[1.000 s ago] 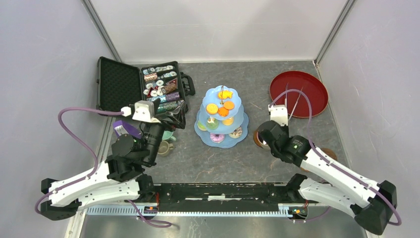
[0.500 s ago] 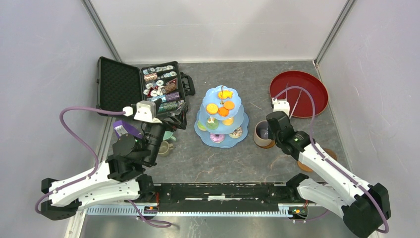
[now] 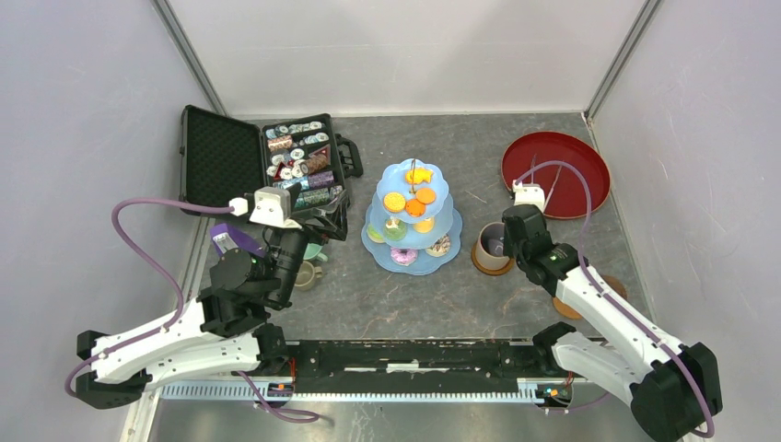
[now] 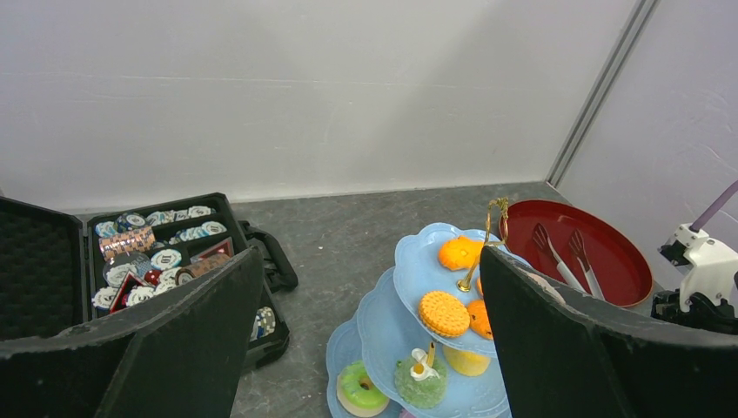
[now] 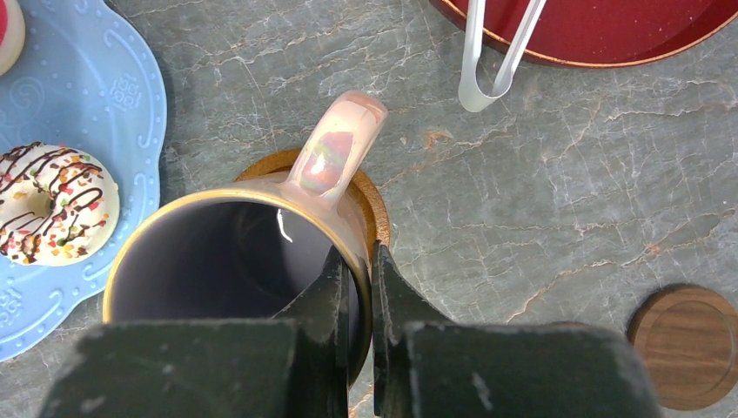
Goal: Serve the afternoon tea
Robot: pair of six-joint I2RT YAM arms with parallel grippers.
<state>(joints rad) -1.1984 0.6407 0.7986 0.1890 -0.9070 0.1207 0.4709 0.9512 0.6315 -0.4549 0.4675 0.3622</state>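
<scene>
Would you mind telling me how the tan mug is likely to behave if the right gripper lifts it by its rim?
The tan mug looks rigid and glossy, so its glazed wall may slip in the right gripper. Pinched at one side of the rim, it will probably tilt. It looks empty, so likely light.
</scene>
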